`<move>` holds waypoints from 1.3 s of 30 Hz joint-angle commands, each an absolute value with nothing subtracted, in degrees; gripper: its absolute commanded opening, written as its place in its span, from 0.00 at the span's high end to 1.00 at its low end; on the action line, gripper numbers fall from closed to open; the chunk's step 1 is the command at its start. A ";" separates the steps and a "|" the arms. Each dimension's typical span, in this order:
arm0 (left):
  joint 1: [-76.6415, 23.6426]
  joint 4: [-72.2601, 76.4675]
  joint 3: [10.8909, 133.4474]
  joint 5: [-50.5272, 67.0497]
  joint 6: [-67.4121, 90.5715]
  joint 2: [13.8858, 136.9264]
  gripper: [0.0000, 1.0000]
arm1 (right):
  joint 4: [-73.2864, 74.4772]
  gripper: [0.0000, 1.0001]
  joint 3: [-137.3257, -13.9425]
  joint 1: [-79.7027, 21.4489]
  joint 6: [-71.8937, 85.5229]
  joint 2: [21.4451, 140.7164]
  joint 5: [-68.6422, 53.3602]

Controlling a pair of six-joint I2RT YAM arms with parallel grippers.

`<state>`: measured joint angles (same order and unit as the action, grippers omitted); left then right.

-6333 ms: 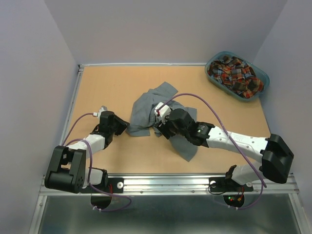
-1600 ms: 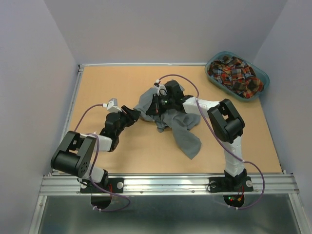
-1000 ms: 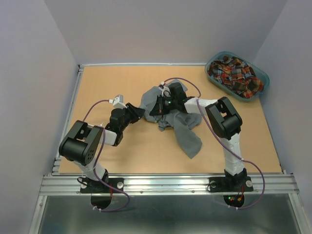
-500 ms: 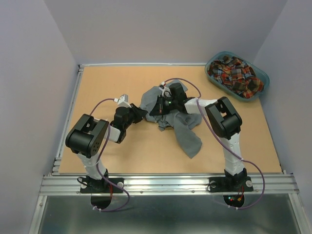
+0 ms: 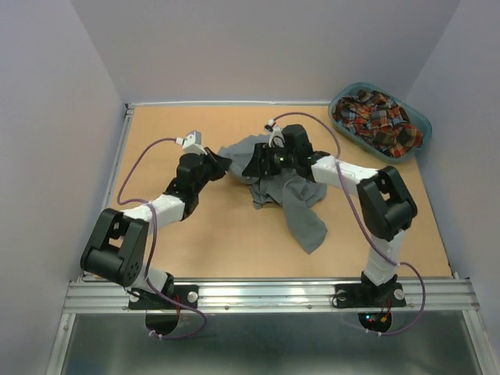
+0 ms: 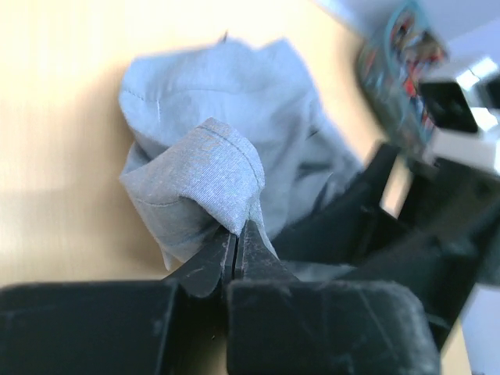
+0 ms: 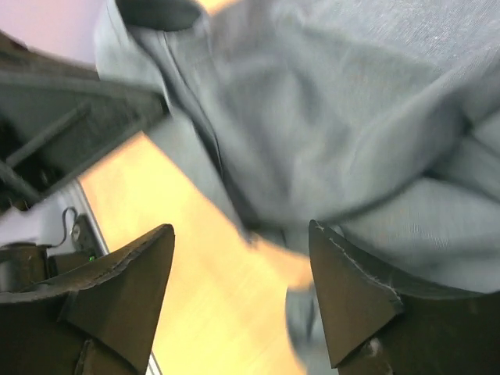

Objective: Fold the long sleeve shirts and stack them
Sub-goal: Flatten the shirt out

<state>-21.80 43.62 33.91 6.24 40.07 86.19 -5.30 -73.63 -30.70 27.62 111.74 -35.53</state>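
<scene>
Jaws of the left gripper [image 6: 237, 238] clamp a fold of the grey shirt [image 5: 303, 219], bunched mid-frame; the right gripper [image 7: 241, 234] gapes empty over it. Best pinch an opposite edge, then spread both ways, flat. The plaid shirt [image 5: 375, 121] lies upper right, in the basket [image 5: 426, 123].

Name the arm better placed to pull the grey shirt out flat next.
Left. The left gripper is shut on a fold at the edge of the grey shirt, so it can probably drag that edge outward. The right gripper stands open above the shirt, holding nothing.
</scene>
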 commanded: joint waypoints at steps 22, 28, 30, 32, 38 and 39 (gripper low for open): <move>-21.80 -5.62 67.77 -8.26 24.26 64.69 1.00 | 10.55 0.16 -49.04 -30.15 14.15 75.58 -11.76; -20.92 -5.27 68.28 -8.62 24.61 65.74 1.00 | 2.66 0.34 -45.97 -30.15 16.35 79.62 -23.02; -20.39 -5.10 69.78 -8.00 24.35 68.28 1.00 | 0.97 0.40 -46.58 -30.15 16.61 81.55 -25.04; -19.87 -5.10 72.24 -7.21 24.35 71.00 1.00 | -2.19 0.53 -47.02 -30.15 16.96 83.22 -26.62; -17.14 -5.45 83.98 -6.33 22.94 80.48 1.00 | -9.58 0.99 -48.94 -31.46 18.81 88.33 -28.48; -16.70 -5.80 86.89 -5.89 22.50 82.33 1.00 | -9.84 1.00 -49.83 -31.46 18.81 88.59 -28.04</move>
